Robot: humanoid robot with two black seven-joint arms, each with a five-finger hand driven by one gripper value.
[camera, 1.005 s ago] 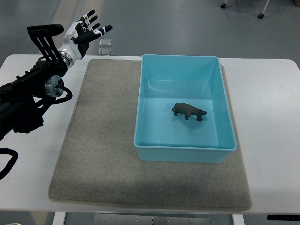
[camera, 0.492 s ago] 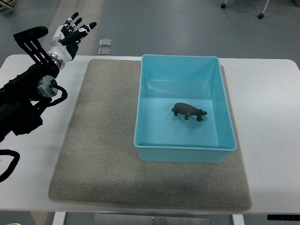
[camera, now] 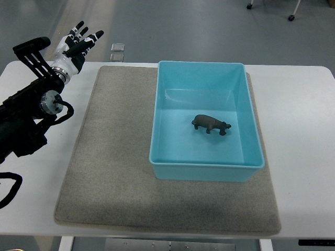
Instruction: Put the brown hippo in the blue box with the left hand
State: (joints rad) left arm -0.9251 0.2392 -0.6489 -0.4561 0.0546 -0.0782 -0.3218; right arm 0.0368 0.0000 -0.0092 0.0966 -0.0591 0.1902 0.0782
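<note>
Top view, steeply downward, near edge first: white table along the bottom, with a grey felt mat covering most of its middle. Nearest on the left, a loop of black cable off the table's edge, then the bulky black left arm rising along the left edge, with a round silver joint cap on its side. Right of centre, on the mat, a blue box, rectangular and open-topped, near wall closest to the camera. Inside, on the floor of the box and a little right of its middle, the brown hippo, standing upright on its legs, head toward the right wall, touching no wall. Farther back at upper left, the left hand, black and white, raised past the table's far left corner and well apart from the box. Fingers extended and loosely spread, pointing up and away, holding nothing. Just beyond the table's far edge, near the mat's far left corner, two small square grey pads on the floor. Grey floor beyond, with chair castors at the top right.
</note>
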